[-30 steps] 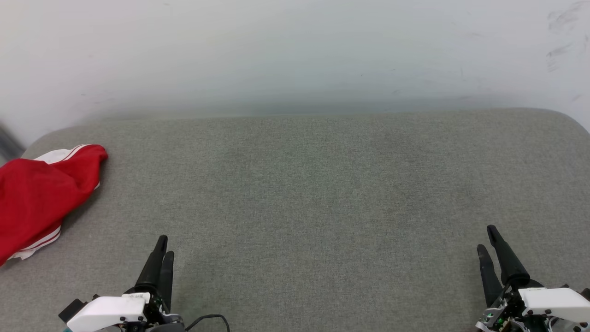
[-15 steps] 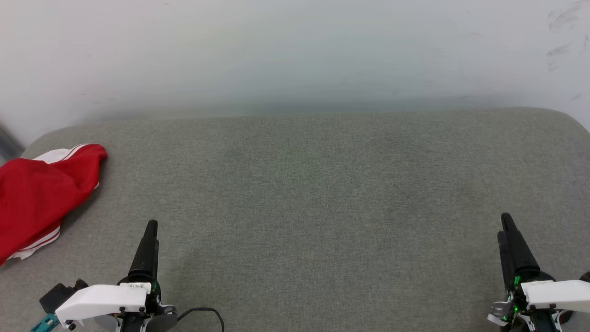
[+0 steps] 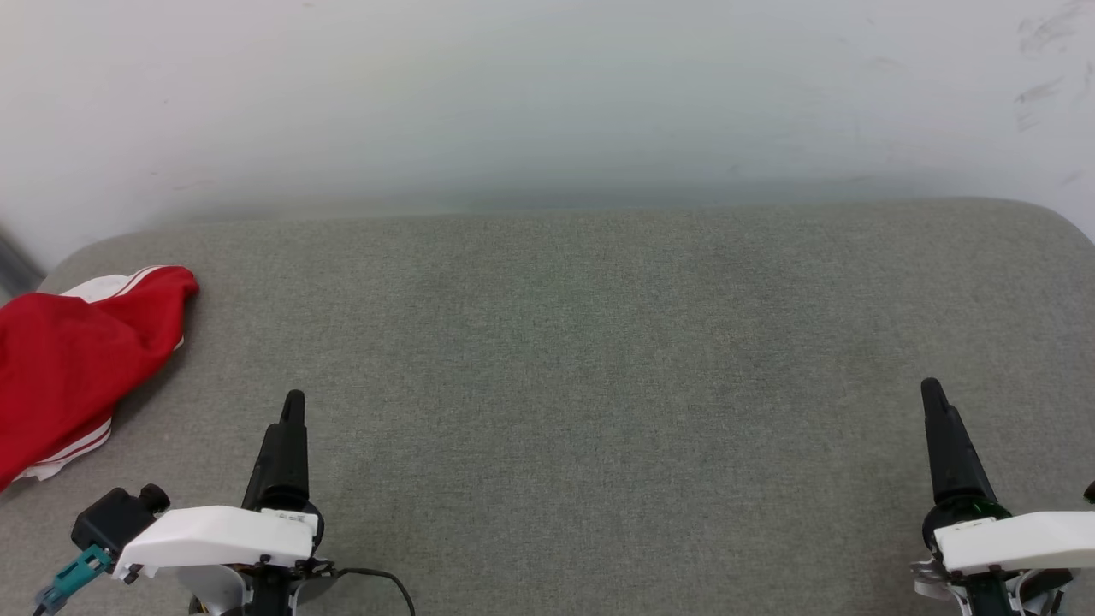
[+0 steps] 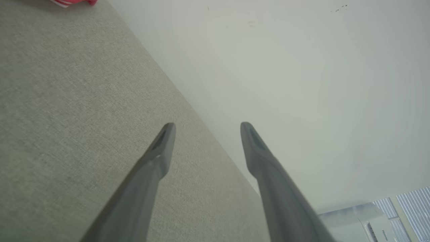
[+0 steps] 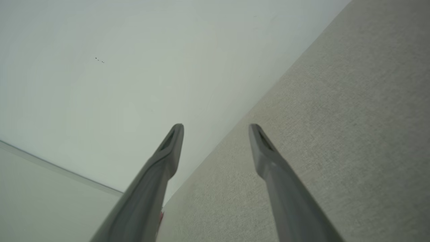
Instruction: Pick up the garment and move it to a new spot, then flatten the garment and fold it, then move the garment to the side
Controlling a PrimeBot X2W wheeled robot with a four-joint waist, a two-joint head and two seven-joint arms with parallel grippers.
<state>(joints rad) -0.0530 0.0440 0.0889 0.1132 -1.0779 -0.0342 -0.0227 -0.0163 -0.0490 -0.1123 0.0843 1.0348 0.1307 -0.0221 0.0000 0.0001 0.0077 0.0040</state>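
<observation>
Your left claw [image 4: 208,125] and right claw [image 5: 216,125] have opened wide and hang empty over the desk [image 3: 599,342], seemingly readied for the garment [image 3: 68,359] bunched far left.

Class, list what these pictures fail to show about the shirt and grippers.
Head view: the garment runs off the left edge; its bunched folds hide any chest lettering.
Left wrist view: the top edge cuts the garment off.
Head view: left gripper and right gripper stand edge-on, hiding their gaps.
</observation>
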